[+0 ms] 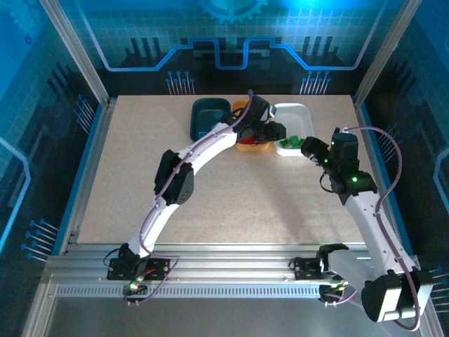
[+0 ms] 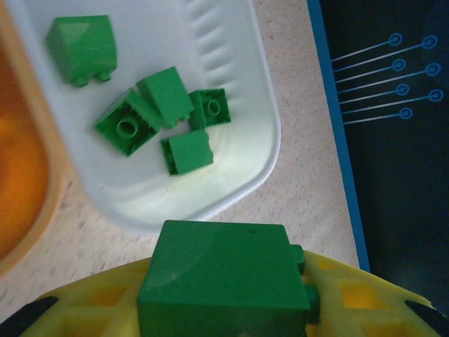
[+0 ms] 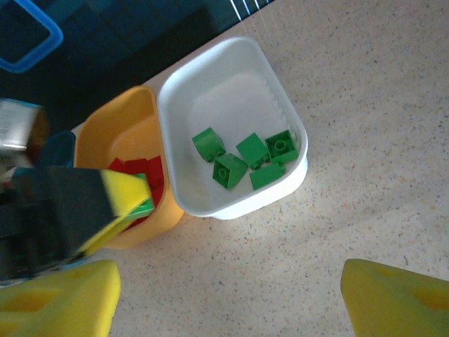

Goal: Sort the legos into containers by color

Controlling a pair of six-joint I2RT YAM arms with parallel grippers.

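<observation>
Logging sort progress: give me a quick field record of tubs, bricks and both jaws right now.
left jaws: shut on green brick, short of white tub
right jaws: open, empty
white tub: five green bricks
orange tub: red bricks
teal tub: contents unclear

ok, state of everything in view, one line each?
left gripper: fingers shut on a green brick
right gripper: fingers open, empty
white tub: holds five green legos
yellow-orange tub: holds red legos
dark teal tub: contents too dark to tell
</observation>
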